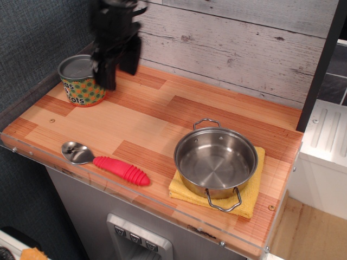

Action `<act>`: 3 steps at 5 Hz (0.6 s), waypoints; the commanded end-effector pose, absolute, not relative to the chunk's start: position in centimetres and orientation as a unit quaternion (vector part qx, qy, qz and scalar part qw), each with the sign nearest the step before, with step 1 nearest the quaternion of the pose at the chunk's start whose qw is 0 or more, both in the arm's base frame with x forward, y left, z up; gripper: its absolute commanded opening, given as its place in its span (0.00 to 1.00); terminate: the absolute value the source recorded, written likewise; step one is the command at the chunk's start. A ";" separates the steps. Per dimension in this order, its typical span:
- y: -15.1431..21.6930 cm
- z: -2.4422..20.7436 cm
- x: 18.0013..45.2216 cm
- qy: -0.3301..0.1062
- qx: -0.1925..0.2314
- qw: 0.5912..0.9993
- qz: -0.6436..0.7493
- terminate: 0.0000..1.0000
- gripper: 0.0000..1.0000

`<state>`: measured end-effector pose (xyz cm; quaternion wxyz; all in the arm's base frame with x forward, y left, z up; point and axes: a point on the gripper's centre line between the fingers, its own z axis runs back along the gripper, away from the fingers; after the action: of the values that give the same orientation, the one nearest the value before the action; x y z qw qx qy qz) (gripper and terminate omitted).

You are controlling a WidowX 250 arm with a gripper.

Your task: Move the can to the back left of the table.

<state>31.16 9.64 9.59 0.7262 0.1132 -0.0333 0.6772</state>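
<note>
The can (79, 81), a small tin with a grey lid and a green-orange patterned label, stands upright at the back left of the wooden table (162, 116). My black gripper (117, 69) hangs just right of the can and above it, raised off the table. Its fingers (107, 76) are apart and hold nothing. One finger overlaps the can's right edge in the view.
A spoon with a red handle (108, 162) lies near the front left edge. A steel pot (216, 158) sits on a yellow cloth (246, 200) at the front right. A whitewashed plank wall (227, 43) runs behind the table.
</note>
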 end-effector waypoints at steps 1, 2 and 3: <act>7.8 15.4 31.3 -0.065 0.103 0.869 0.480 0.00 1.00; 6.3 16.5 31.8 -0.063 0.090 0.924 0.367 0.00 1.00; 4.0 17.4 32.0 -0.062 0.060 0.962 0.259 0.00 1.00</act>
<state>32.17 3.21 14.52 0.9635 0.0659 -0.0261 0.2583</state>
